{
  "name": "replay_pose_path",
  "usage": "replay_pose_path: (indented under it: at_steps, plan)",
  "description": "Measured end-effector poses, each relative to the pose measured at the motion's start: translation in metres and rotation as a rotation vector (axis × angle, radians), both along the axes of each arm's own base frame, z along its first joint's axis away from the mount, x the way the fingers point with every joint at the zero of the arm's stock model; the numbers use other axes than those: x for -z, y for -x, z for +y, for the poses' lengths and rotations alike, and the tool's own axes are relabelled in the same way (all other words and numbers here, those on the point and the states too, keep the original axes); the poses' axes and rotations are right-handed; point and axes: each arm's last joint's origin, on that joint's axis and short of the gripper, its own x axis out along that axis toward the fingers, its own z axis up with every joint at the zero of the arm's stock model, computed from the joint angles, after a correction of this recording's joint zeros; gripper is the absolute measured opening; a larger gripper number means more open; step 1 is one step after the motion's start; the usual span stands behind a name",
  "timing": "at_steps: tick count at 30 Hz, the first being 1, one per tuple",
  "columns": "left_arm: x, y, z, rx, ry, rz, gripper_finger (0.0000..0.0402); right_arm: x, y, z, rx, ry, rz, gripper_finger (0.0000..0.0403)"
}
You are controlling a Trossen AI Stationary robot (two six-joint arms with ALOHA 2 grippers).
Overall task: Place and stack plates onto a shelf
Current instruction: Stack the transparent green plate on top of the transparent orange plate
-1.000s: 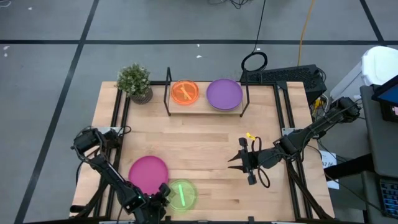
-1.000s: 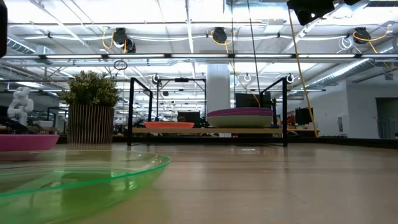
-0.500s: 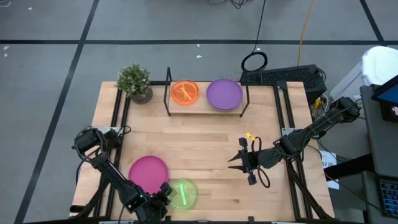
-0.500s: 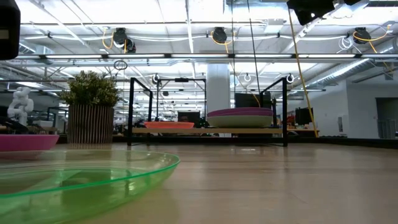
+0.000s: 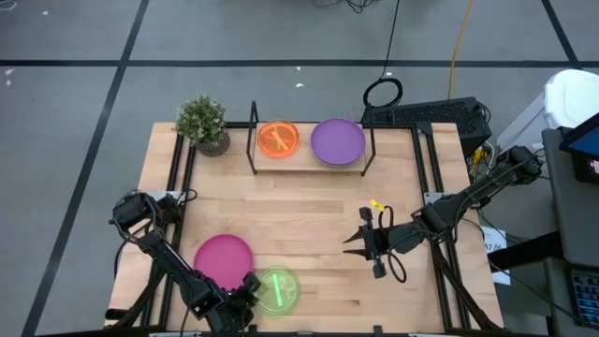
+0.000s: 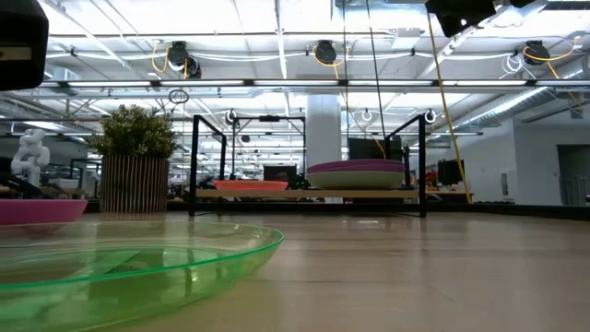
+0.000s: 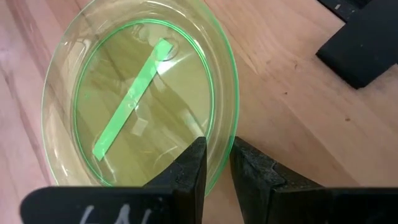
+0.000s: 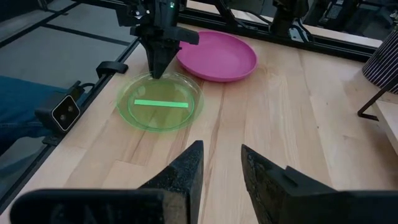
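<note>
The translucent lime-green plate (image 5: 278, 291) (image 7: 137, 99) lies near the table's near edge. Just left of it lies the magenta plate (image 5: 224, 262). My left gripper (image 5: 246, 288) (image 7: 217, 142) stands at the green plate's left rim and is shut on it. My right gripper (image 5: 348, 245) (image 8: 221, 147) hovers open over the table's right half, pointing toward the two plates. On the shelf (image 5: 362, 168) at the far side, an orange plate (image 5: 278, 139) lies left and a purple plate (image 5: 337, 141) right, with another plate under the purple one (image 6: 355, 175). My left gripper pinches the lime-green plate's rim (image 7: 226, 121) on the plate's left side, one finger (image 7: 194, 165) inside the dish and one (image 7: 249, 171) outside. The fingers come from above, pointing down (image 8: 158, 73). The plate lies about level at the tabletop; whether it is lifted clear I cannot tell.
A potted plant (image 5: 203, 123) stands at the far left, beside the shelf's left upright. Black frames run along the table's left and right edges. Bare wood (image 5: 299, 211) spreads between the shelf and the near plates.
My left gripper, holding the rim, has moved a little toward the table's right. The lime-green plate has slid with it, so its rim reaches farther right in the low view. The right arm has kept still.
</note>
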Motion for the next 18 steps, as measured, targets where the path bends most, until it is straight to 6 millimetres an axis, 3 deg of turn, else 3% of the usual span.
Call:
replay_pose_path:
  at_steps: [18]
  plan:
    - [-0.0025, -0.0087, 0.0062, -0.018, -0.002, -0.012, 0.0076, 0.0, 0.0, 0.0, -0.002, 0.003, -0.001, 0.0091]
